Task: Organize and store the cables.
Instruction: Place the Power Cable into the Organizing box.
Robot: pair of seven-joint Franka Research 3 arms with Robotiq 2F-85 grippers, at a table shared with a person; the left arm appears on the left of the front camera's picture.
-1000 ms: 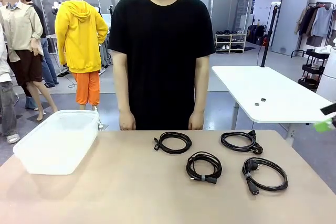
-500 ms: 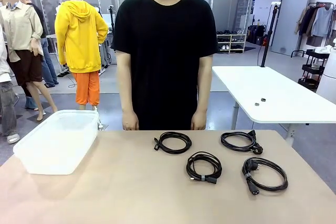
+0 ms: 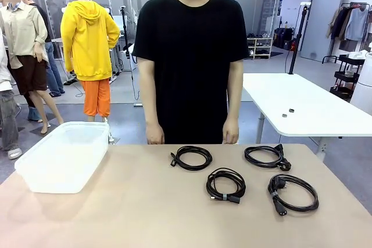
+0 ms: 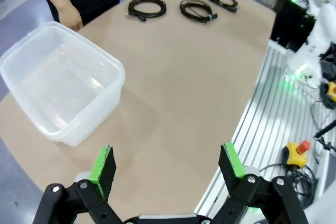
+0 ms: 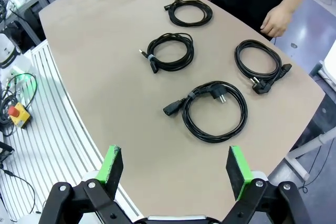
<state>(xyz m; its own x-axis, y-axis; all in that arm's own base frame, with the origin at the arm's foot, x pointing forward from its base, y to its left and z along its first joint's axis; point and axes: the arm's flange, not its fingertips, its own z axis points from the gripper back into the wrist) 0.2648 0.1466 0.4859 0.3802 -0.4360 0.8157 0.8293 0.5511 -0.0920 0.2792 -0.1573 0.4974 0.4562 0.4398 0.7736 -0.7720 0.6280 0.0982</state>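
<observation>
Your left claw and right claw are both wide open, holding nothing. The four cables lie flat in round coils on the right side of the table, well apart from the white tub.

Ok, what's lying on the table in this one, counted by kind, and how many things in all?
Coiled black cables: 4
Clear plastic bin: 1
Total: 5
</observation>
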